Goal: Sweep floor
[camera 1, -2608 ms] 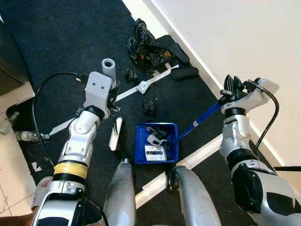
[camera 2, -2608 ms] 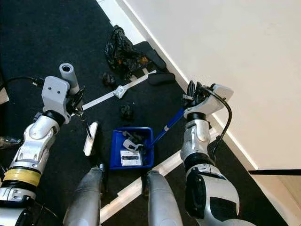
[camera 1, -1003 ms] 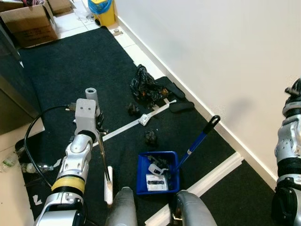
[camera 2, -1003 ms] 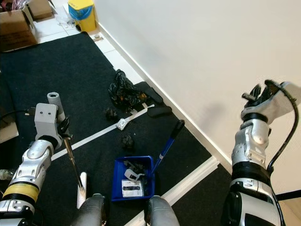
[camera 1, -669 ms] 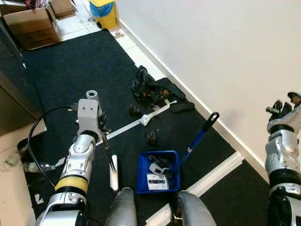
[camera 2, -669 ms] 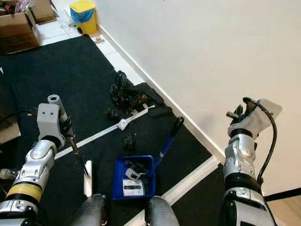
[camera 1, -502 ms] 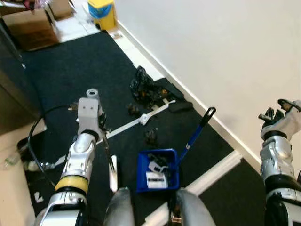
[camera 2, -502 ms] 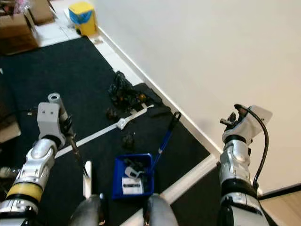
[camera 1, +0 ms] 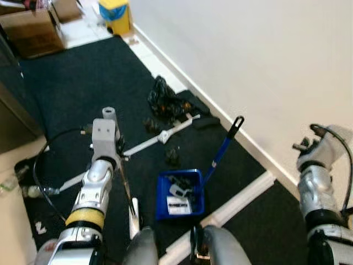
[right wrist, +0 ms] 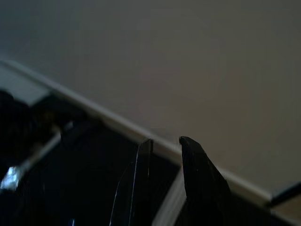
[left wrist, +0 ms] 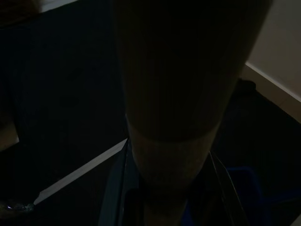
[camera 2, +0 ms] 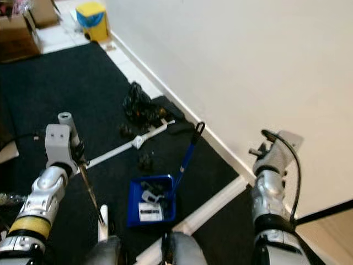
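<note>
Dustpan [camera 1: 180, 194] between brush [camera 1: 133, 216] on left and wall [camera 1: 259, 72] on right.

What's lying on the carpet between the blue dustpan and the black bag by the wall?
In the left eye view, two dark clumps of debris and a white strip lie between the blue dustpan and the black bag.

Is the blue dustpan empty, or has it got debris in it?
Not empty. The blue dustpan sits flat on the dark carpet with dark scraps and pale bits inside, its handle angled up toward the wall.
</note>
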